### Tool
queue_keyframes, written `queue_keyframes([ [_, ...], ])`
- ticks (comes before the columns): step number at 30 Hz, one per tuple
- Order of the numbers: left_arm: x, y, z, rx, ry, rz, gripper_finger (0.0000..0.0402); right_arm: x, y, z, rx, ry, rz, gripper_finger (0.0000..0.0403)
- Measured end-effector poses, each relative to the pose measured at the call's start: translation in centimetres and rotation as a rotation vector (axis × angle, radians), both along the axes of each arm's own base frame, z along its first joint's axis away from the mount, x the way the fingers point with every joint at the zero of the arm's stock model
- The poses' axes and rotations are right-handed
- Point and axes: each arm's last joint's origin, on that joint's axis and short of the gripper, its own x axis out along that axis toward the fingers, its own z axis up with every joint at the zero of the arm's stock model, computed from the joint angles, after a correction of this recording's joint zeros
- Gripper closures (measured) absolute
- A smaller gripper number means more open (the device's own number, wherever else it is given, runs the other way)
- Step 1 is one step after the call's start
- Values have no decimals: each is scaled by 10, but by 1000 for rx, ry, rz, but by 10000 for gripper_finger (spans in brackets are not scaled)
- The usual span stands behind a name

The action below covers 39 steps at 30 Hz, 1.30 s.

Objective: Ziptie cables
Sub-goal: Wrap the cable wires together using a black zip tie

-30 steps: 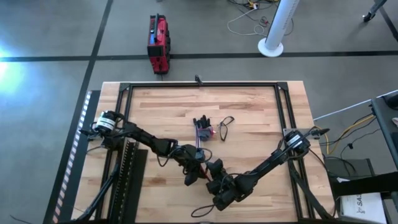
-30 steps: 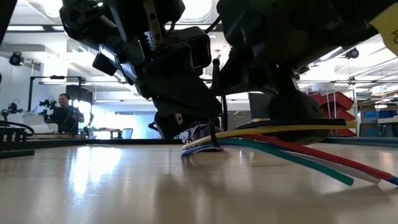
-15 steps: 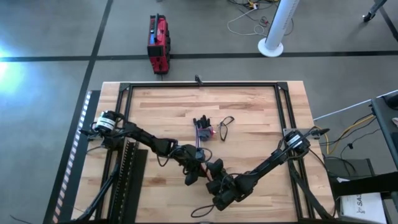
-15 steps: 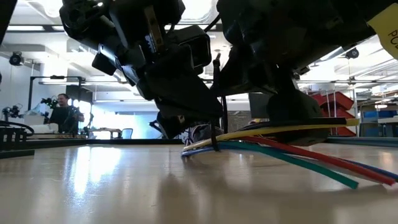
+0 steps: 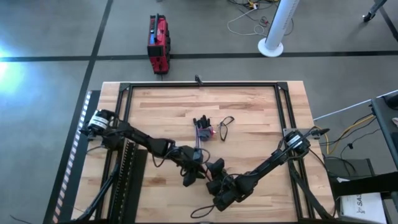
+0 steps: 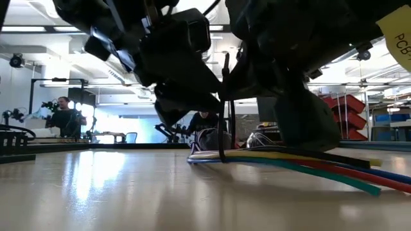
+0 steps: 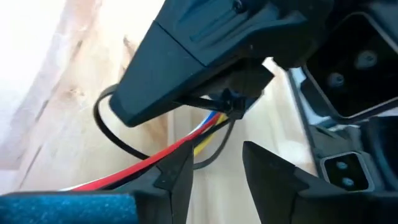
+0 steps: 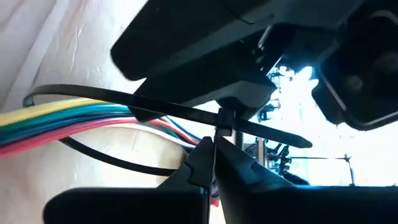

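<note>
While both arms crowd your overhead view at the table's front centre, low view shows the thin black plastic ziptie [image 6: 222, 128] looped round the multicoloured wire bundle [image 6: 302, 165] lying on the wood; right gripper [image 8: 211, 149] pinched shut on it, left gripper [image 7: 214, 163] parted; yellow tag [image 6: 395, 32] cut off, reads "PCB".

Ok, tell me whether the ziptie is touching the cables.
Touching. The low view shows the ziptie looped around the cables, pressed against them.
</note>
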Motion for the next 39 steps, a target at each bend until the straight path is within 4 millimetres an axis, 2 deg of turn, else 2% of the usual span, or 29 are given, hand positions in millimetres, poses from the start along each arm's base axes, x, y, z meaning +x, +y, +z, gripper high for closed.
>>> queue_keyframes([
  [9, -9, -26, 1, 96, -29, 76, 286, -1, 2, -4, 205, -14, -14, 403],
  [17, -22, -54, 8, 215, -131, 360, 277, -4, 0, -5, 234, -21, -45, 403],
  [22, -26, -61, 13, 240, -212, 529, 266, -4, 0, -5, 234, -22, -45, 403],
  [29, -26, -63, 14, 205, -226, 541, 247, -4, 0, -5, 235, -22, -45, 403],
  [35, -19, -67, -3, 176, -243, 548, 232, -3, 0, -5, 235, -23, -47, 403],
  [39, -16, -69, -4, 187, -252, 542, 228, -3, 0, -5, 235, -23, -47, 403],
])
